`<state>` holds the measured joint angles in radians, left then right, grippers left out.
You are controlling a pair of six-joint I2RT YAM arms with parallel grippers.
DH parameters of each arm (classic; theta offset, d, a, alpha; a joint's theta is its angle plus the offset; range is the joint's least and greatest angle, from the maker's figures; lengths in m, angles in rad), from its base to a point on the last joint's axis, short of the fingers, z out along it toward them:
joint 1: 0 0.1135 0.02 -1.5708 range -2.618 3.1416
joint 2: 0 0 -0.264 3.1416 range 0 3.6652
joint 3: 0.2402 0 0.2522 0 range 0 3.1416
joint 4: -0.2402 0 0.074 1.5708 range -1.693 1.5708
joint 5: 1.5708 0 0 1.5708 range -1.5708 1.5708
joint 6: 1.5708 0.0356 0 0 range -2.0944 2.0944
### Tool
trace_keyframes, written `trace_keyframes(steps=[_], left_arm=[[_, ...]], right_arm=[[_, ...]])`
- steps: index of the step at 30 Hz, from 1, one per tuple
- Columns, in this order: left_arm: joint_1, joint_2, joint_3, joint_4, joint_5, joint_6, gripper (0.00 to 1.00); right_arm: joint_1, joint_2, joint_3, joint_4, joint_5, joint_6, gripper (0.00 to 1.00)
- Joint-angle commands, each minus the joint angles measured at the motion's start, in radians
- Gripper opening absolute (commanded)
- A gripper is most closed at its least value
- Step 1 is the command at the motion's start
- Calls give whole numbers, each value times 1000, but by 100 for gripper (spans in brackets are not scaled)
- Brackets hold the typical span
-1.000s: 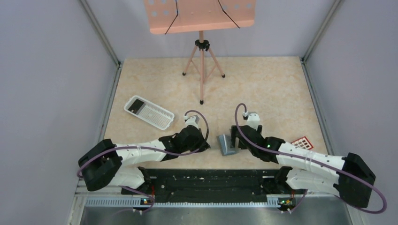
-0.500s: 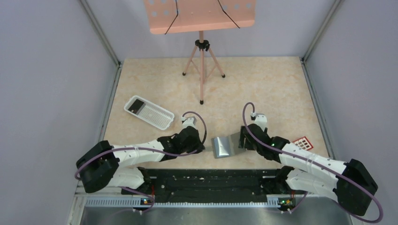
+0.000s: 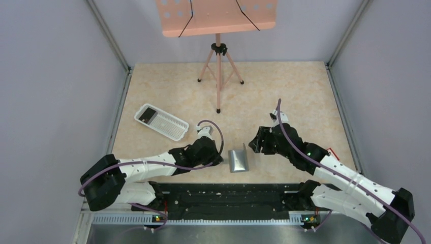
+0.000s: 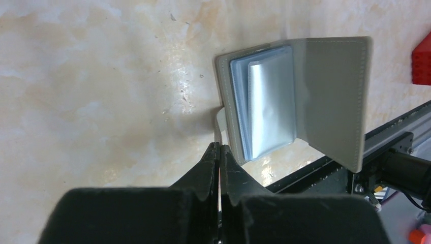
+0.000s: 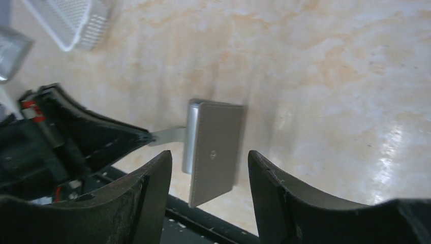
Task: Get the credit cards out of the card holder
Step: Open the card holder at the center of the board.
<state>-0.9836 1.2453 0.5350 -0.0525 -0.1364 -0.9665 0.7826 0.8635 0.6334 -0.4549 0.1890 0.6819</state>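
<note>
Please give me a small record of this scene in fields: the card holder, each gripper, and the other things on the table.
card holder: half open on the table, between the arms
left gripper: shut on a thin pale tab at the holder's edge
right gripper: open, above the holder, touching nothing
red block: outside the holder, only an edge visible
white tray: far left, dark item inside

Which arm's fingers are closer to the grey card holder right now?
Left. The left fingers are pinched shut on a thin flap sticking out of the card holder. The right fingers are open and apart from it, on its other side.
</note>
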Motion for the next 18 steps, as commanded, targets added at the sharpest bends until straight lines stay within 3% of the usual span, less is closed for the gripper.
trace_keyframes(steps=[1,8,18], left_arm=[[-2,-35,5,91,25,-6,0],[-1,-50,1,110,35,-13,0],[-3,-132,-43,228,79,-33,0]], right_arm=[[2,-37,-2,141,-183,36,56],[61,12,-59,377,-297,119,51],[144,181,-49,445,-253,155,49]])
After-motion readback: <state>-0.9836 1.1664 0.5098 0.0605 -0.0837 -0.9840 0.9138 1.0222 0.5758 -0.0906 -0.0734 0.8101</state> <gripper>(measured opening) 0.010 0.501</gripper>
